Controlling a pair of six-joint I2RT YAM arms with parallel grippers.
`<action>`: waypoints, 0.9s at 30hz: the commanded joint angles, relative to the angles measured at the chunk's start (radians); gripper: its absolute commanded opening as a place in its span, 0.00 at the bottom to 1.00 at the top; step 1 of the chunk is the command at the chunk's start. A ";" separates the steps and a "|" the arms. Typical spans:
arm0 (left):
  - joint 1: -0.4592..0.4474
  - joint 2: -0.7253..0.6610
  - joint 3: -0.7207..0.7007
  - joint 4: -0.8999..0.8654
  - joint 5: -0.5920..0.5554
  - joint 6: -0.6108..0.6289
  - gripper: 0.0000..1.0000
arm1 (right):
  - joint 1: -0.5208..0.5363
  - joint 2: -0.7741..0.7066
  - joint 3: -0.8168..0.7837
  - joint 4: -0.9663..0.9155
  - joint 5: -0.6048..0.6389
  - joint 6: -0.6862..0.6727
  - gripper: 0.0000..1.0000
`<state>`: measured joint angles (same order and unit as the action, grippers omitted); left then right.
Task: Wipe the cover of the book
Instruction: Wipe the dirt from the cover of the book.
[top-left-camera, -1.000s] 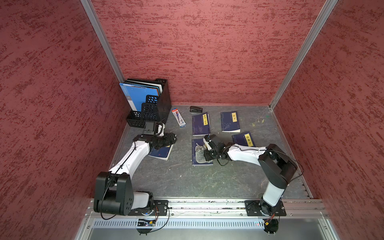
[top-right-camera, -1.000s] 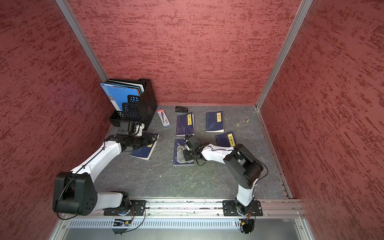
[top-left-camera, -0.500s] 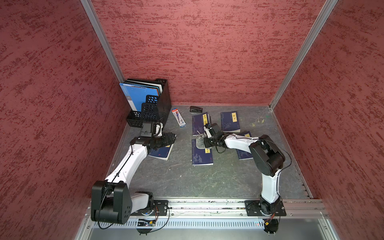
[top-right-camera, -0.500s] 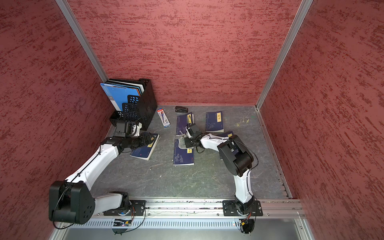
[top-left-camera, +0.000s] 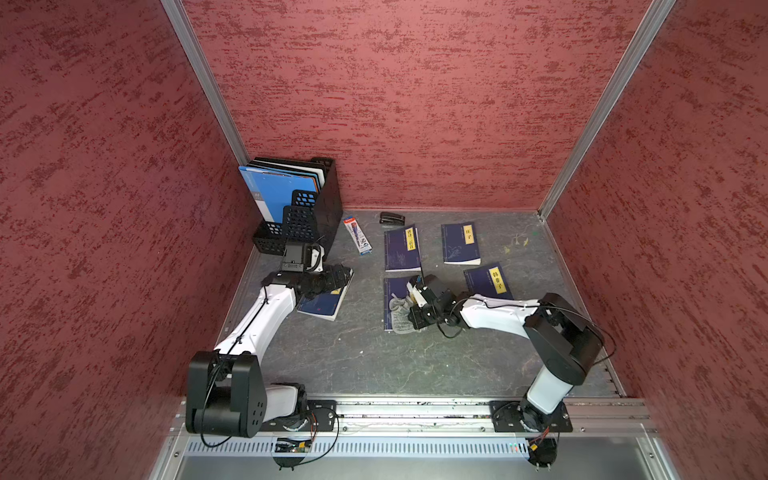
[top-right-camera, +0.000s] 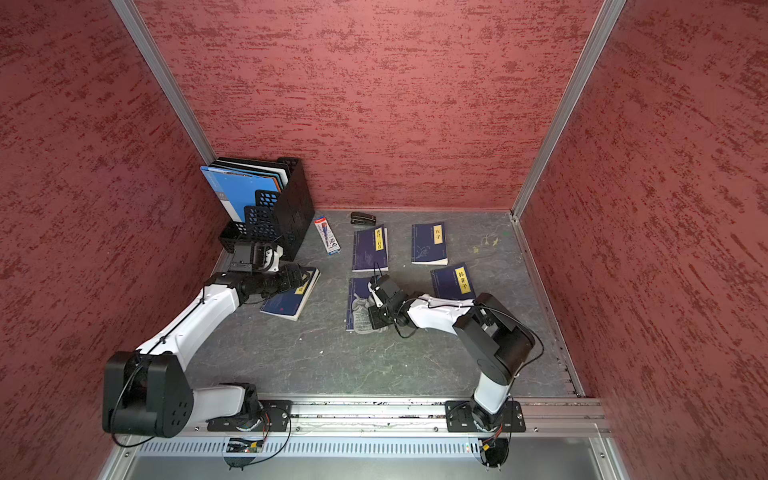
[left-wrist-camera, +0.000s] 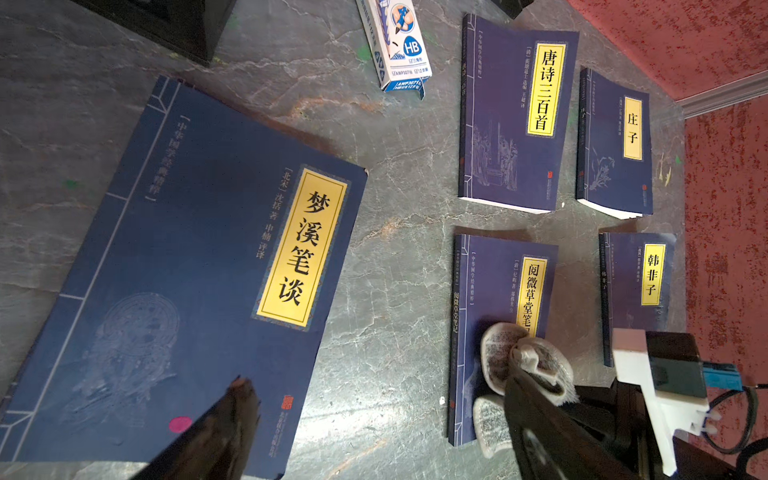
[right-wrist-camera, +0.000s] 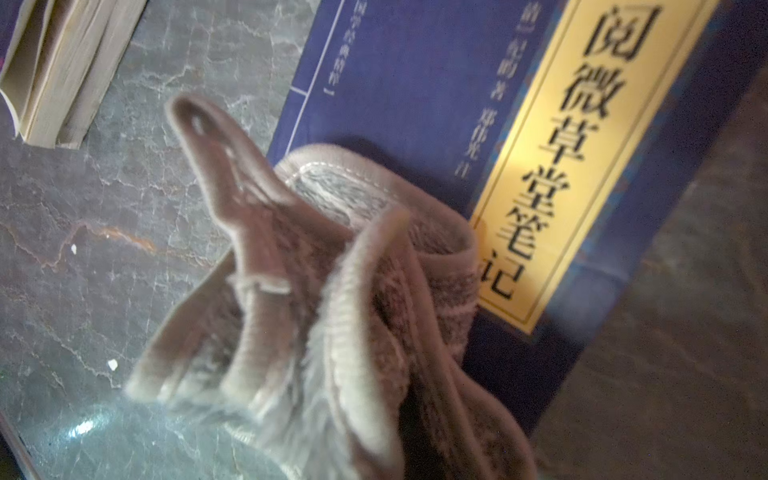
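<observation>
On a flat navy paperback book lying lengthwise toward the back wall, the right gripper clamps a crumpled fuzzy grey cloth, while the left gripper gapes open.

阅微草堂笔记 on bk (HB on box)

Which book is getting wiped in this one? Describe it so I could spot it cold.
On the grey tabletop, four navy books form a two-by-two block to the right of the black file rack. The wiped book is the near-left one of that block. It alone has a grey cloth bunched on its cover.
</observation>
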<state>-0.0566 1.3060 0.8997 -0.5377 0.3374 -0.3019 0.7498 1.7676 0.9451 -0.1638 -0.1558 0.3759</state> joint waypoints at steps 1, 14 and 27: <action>0.009 -0.013 0.022 0.015 -0.008 0.002 0.94 | -0.062 0.136 0.076 -0.051 0.035 -0.043 0.09; 0.017 -0.074 0.004 -0.014 -0.018 0.002 0.95 | -0.148 0.314 0.342 -0.093 0.025 -0.141 0.09; 0.027 -0.058 0.019 0.008 -0.018 0.000 0.95 | -0.032 0.018 -0.084 -0.024 -0.018 0.018 0.08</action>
<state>-0.0376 1.2419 0.8993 -0.5491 0.3275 -0.3019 0.7086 1.7714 0.9287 -0.1123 -0.1738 0.3374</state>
